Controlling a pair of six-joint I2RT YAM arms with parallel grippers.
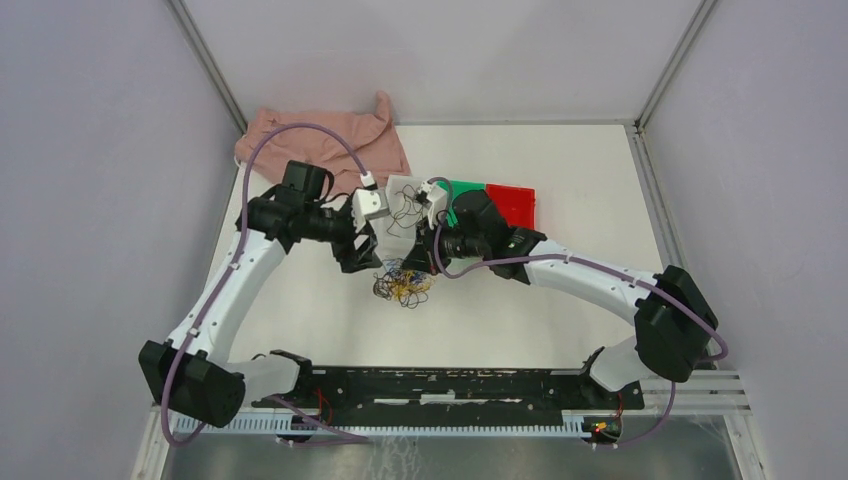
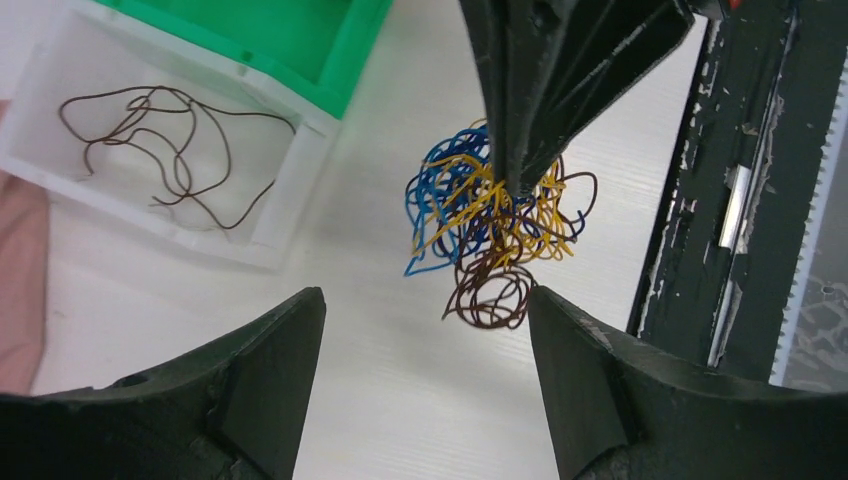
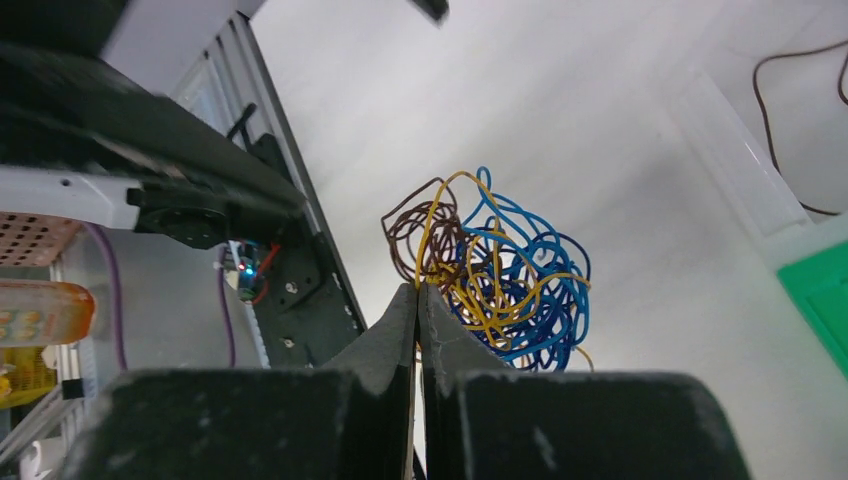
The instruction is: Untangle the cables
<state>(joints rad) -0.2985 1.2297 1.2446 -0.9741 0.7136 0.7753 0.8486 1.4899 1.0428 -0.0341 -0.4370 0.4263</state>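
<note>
Worktop (image 1: 520,320) contents: left gripper (image 2: 425,400), jaws apart and empty. Cables (image 2: 480,225), yellow, blue and brown, one light springy knot mid-worktop between both arms; probably best taken by a loose outer loop. Right gripper (image 3: 418,295), pinched together on strands at the knot's edge.

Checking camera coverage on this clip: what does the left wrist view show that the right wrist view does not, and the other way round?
Only the left wrist: a pink cloth at the edge, and the whole loose brown cable lying in the white bin. Only the right wrist: small lights glowing beside the black base rail. Both: the right gripper shut on the yellow, blue and brown cable tangle, plus the green bin.
</note>
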